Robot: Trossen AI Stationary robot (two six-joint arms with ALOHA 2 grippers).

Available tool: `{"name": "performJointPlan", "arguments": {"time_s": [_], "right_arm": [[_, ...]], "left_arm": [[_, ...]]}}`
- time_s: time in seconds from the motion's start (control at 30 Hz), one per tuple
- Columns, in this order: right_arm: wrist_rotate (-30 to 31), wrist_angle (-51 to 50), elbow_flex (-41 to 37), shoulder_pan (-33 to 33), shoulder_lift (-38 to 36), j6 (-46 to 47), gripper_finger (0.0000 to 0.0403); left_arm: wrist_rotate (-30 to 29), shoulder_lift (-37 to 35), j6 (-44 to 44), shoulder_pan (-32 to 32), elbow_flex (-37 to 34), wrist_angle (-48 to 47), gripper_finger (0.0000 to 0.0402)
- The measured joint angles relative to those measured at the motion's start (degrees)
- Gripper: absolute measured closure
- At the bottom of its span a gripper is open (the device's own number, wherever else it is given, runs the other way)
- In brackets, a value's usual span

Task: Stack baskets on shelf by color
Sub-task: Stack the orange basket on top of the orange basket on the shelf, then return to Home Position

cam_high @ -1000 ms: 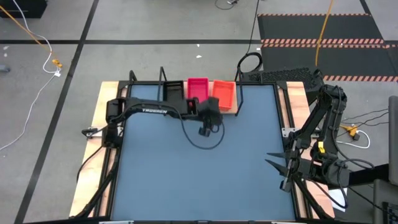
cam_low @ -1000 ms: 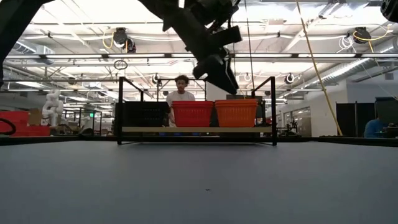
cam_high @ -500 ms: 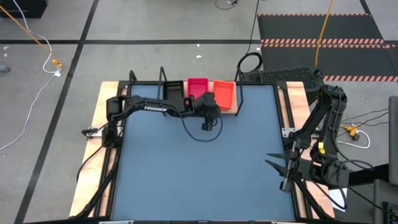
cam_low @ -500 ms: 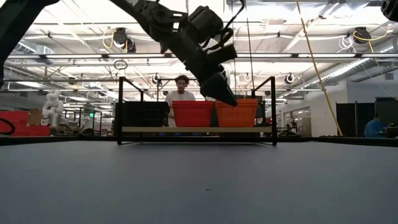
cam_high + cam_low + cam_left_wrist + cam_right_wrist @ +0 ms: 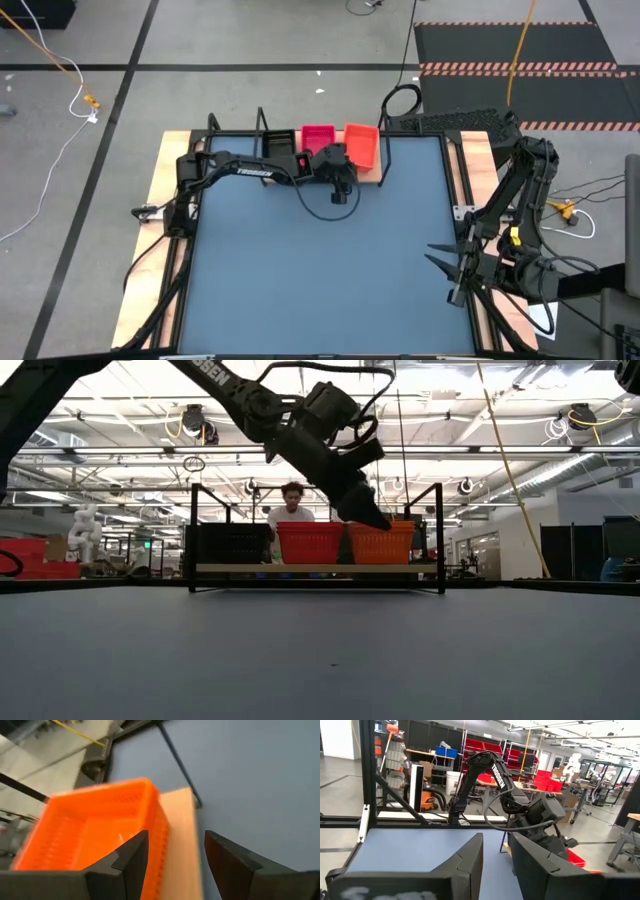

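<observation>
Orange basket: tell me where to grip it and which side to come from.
Grip the orange basket by the thin wall facing the table, probably from above. It sits upright with its mouth open at the end of the shelf, and the left gripper is open right over that rim, so one finger could go inside and one outside. The red basket blocks one flank.

The shelf (image 5: 372,180) stands along the far edge of the surface (image 5: 320,280), and three stacks of baskets sit on it in a row: one at the left (image 5: 282,146), one in the middle (image 5: 317,136), one at the right (image 5: 362,145). The left gripper (image 5: 340,190) hangs over the shelf's front edge, before the gap between the middle and right stacks. The right gripper (image 5: 447,268) waits near the surface's right edge, well apart from the shelf.
</observation>
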Motion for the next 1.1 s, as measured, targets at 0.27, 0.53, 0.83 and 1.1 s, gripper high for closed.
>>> {"name": "performJointPlan", "arguments": {"time_s": [0.27,0.53,0.83,1.1], "right_arm": [[0.00,-0.03,0.00,0.00,0.00,-0.02,0.0310],[-0.09,-0.01,-2.18,-2.04,0.02,1.29,0.0310],[-29.28,-0.01,-9.17,-17.57,-5.96,-3.61,0.0324],[-45.40,-1.28,-10.98,-33.62,-10.05,-4.35,0.0355]], "left_arm": [[0.94,-0.49,0.36,-2.40,-0.11,2.00,0.0206],[-1.89,-8.47,-2.72,-8.05,0.92,-2.94,0.0206],[-2.18,-20.95,-10.72,-11.32,-10.30,-0.26,0.0250],[-6.97,-44.89,-17.90,-9.99,-35.12,11.91,0.0331]]}}
